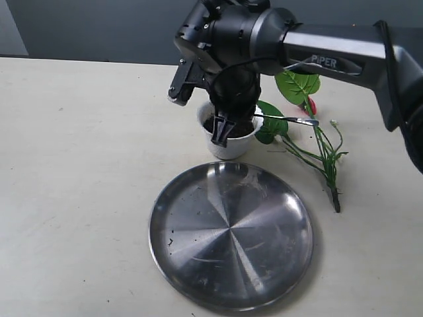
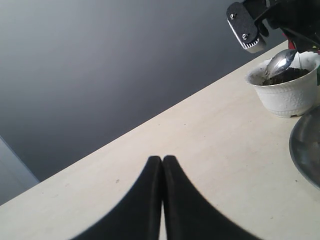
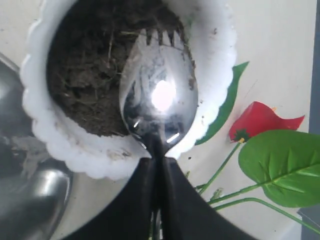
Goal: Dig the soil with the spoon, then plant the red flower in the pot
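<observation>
The white scalloped pot [image 1: 228, 144] stands behind the plate with dark soil [image 3: 82, 75] inside. My right gripper [image 1: 221, 131] reaches down over it, shut on the neck of the silver spoon [image 3: 159, 95]. The spoon's bowl, notched at its tip, lies just over the soil at the pot's [image 3: 50, 132] inner side, and its handle [image 1: 291, 120] juts out toward the flower. The red flower [image 1: 310, 105] lies on the table right of the pot, with a red bloom [image 3: 260, 120], leaves [image 3: 280, 170] and stems [image 1: 324, 158]. Off to the left, my left gripper [image 2: 162, 160] is shut and holds nothing. The pot [image 2: 287, 92] shows far ahead of it.
A large round steel plate [image 1: 231, 234] lies in front of the pot, with a few soil crumbs on it. Its rim [image 2: 306, 150] also shows in the left wrist view. The right arm [image 1: 330, 53] spans the back right above the flower.
</observation>
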You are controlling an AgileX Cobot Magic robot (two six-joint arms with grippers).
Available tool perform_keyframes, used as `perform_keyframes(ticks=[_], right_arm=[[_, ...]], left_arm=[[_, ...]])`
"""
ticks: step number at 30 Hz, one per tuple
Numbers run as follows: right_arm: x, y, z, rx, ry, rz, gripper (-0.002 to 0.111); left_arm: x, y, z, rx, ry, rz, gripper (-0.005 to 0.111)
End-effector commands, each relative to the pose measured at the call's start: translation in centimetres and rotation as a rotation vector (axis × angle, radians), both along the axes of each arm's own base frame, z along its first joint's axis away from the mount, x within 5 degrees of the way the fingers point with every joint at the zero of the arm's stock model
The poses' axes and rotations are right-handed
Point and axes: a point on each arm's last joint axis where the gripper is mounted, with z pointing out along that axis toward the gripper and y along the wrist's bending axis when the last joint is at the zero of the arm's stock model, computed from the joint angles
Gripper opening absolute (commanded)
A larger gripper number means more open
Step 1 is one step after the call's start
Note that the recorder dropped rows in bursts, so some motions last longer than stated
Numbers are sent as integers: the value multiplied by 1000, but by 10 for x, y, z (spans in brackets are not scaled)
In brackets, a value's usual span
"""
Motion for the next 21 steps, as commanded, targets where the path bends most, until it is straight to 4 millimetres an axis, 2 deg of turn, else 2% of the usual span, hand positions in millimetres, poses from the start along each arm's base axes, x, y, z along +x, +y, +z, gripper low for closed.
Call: perform_keyframes(ticks=[1,5,8,12,15,18,21], right_arm=[[-2,2,0,76,31,-21,0],[1,0,-12,24,42,-23,0],[2,-4,-12,7,37,-48,0],[1,-9,9,79,-28,-142,0],[-5,-11,33,163,-53,-187,0],[-16,-11,55,268,-30,-213,0],[-26,-8,68,370,21,-234,0]], left_arm=[[-1,-1,2,-19,-12,-12,1],[-1,-1,2,-19,-12,-12,1],[-1,-1,2,-19,-12,-12,1],[-1,-1,2,-19,-12,-12,1],[-1,-1,2,-19,-12,-12,1],[-1,-1,2,-19,-12,-12,1],[-1,-1,2,-19,-12,-12,1]])
